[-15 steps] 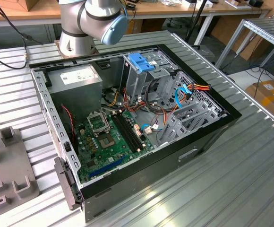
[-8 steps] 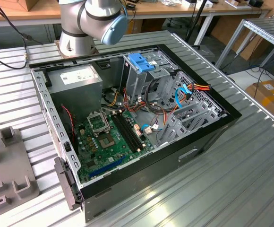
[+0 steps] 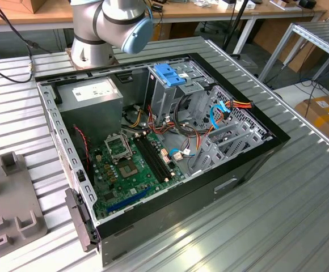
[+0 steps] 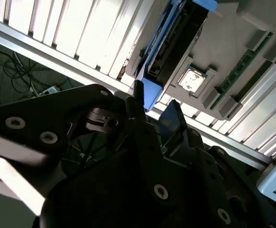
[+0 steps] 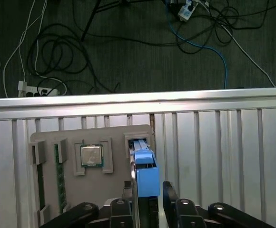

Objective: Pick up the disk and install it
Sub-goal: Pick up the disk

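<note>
In both wrist views the disk [image 5: 145, 168] [image 4: 169, 40], dark metal in a bright blue caddy, stands on edge in a slot of a grey holder tray [image 5: 110, 135]. My gripper [image 5: 147, 188] [image 4: 156, 105] hangs right over its near end. One dark finger sits on each side of the blue caddy, and the jaws look open, with a thin gap at the fingers [image 5: 169, 189]. The open computer case [image 3: 249, 164] lies on the slatted table in the exterior view, with its drive cage [image 3: 178, 93] at the back.
The holder tray also carries a square processor chip [image 5: 91, 155] and a green memory stick [image 5: 59, 176]. A fixed blue bracket [image 3: 169, 73] tops the cage, with orange and blue cables [image 3: 227, 107] beside it. Part of the tray [image 3: 8, 201] shows at the exterior view's left. Cables [image 5: 57, 52] lie on the floor beyond the table edge.
</note>
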You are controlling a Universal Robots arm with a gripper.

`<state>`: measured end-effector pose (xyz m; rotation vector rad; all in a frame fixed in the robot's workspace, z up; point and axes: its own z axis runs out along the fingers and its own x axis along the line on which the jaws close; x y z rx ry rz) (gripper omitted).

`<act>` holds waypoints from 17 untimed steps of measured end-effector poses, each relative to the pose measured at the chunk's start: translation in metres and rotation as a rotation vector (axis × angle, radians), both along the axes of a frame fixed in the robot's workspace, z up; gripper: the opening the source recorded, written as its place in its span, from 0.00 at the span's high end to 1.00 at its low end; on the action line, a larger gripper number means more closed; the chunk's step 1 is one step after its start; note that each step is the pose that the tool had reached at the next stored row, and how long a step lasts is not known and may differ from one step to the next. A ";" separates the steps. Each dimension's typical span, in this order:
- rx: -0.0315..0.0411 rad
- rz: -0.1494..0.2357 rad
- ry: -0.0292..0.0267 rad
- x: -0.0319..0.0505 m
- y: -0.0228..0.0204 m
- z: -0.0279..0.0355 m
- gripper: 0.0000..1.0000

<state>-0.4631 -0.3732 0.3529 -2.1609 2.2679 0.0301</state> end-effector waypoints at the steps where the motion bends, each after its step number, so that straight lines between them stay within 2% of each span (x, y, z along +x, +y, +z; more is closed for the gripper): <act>1: 0.0000 0.000 0.0000 0.0000 0.0000 0.0000 0.58; 4: 0.0000 0.000 -0.0001 0.0000 0.0001 0.0000 0.40; 5: 0.0000 0.000 -0.0001 0.0000 0.0001 0.0000 0.40; 6: 0.0000 0.000 -0.0001 0.0000 0.0001 0.0000 0.34; 9: 0.0001 0.006 -0.0003 0.0000 0.0002 -0.0017 0.34; 17: 0.0001 0.067 -0.0002 -0.0024 0.0001 -0.0174 0.34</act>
